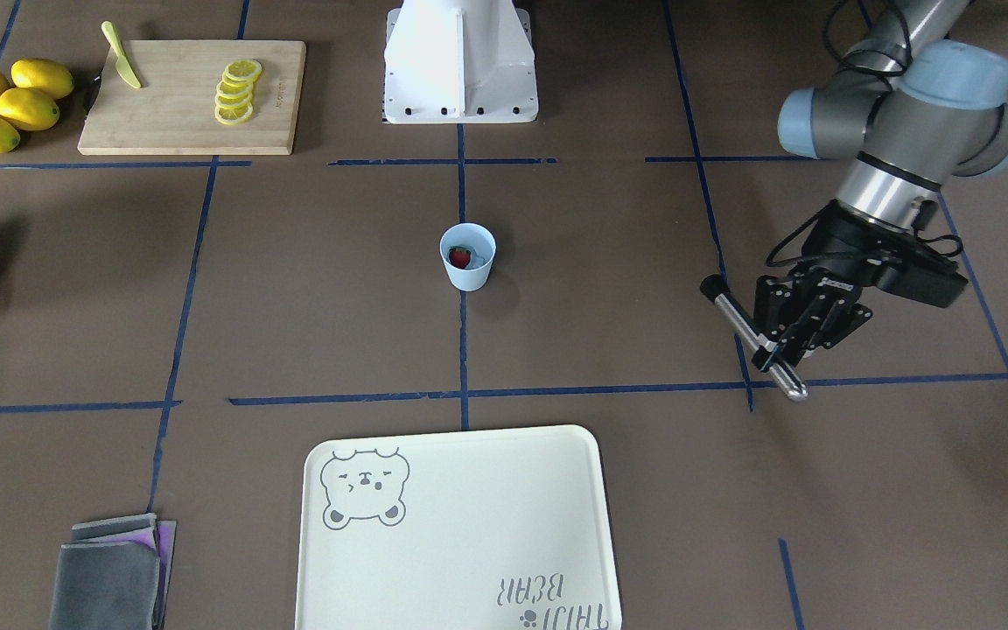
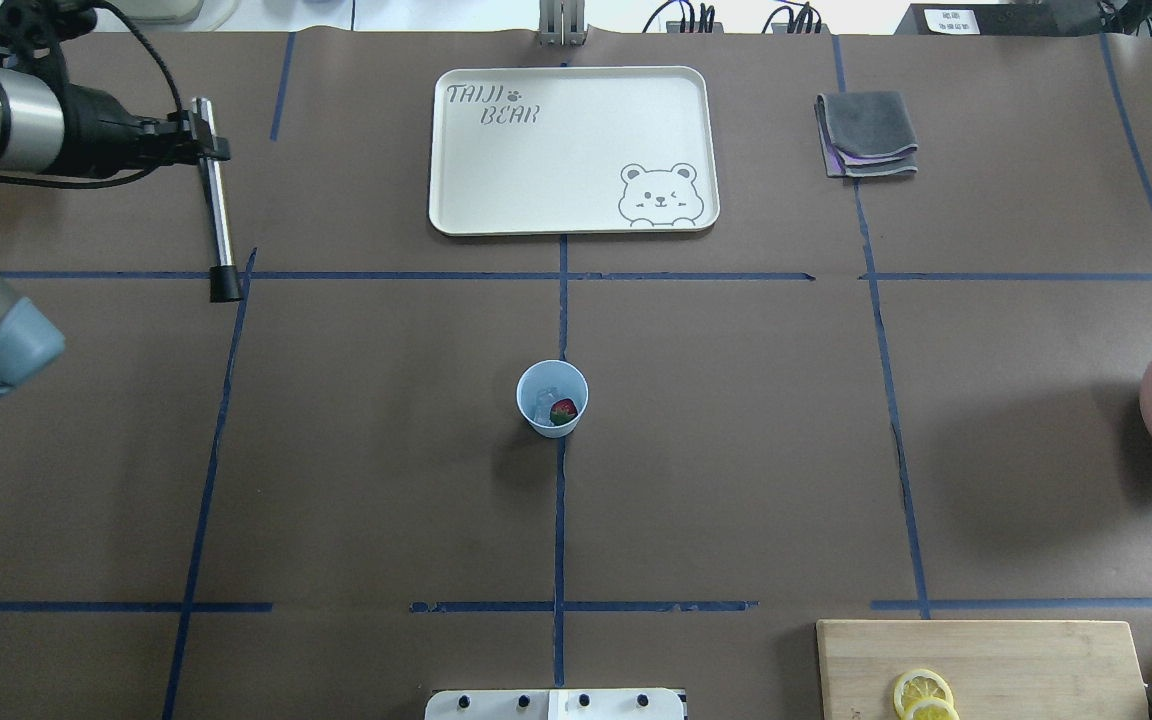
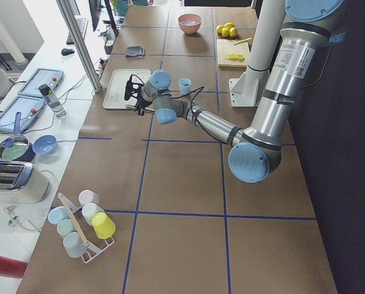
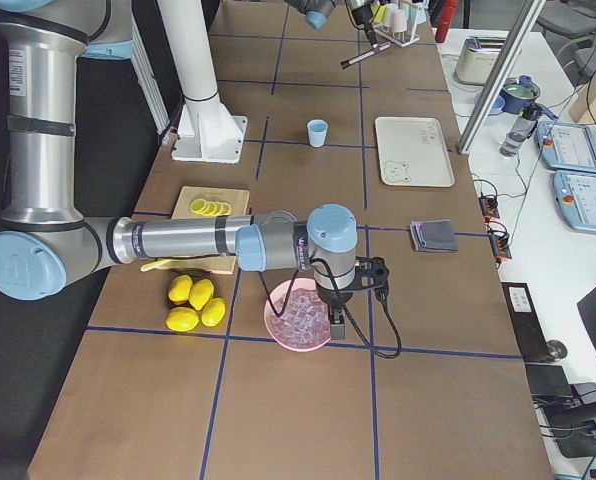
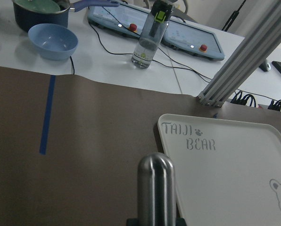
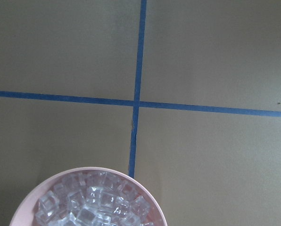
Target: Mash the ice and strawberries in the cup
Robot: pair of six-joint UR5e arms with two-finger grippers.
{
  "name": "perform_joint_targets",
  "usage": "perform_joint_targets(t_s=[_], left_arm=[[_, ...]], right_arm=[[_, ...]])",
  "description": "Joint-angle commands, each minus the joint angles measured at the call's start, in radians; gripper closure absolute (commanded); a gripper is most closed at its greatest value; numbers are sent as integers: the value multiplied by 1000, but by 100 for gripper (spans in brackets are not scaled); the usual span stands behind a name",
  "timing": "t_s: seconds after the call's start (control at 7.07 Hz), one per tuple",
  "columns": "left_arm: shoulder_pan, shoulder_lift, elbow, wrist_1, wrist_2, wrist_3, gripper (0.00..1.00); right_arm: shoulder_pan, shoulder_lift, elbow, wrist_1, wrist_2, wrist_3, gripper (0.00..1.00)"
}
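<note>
Rod (image 1: 736,315) held, cup (image 1: 467,273) well apart
Right gripper (image 4: 338,324), over one pink bowl (image 4: 272,326): open and empty. Left gripper (image 1: 773,353), the nearer, clamps one rod lying almost level, black end toward the robot. One blue cup stands mid-table to its right, holding one strawberry (image 1: 461,257) and ice (image 2: 540,404), uncountable.

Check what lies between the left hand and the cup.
Nothing but bare brown table crossed by blue tape lines separates the left hand from the cup, as the overhead view shows.
</note>
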Motion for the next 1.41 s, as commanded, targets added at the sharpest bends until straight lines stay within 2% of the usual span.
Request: perform_joint_targets(t_s=[0.0,0.14,0.42,0.57,0.85,0.99,1.27], left_arm=[[-105,126,6,70,-242,11,100],[-112,190,15,73,-272,50,100],[-97,312,24,106,-266,176,100],[-98,349,29,163,-260,324,100],[-92,358,119,194,-164,530,100],[-92,349,163,194,-151,610,100],[-92,343,199,191,-149,632,100]], right_arm=[[0,2,5,4,1,0,0],[0,0,1,19,3,0,0],[0,-1,-1,20,4,-2,0],[0,-1,-1,22,4,-3,0],[-2,0,1,24,3,-2,0],[-3,0,1,24,3,-3,0],[-3,0,1,24,3,-3,0]])
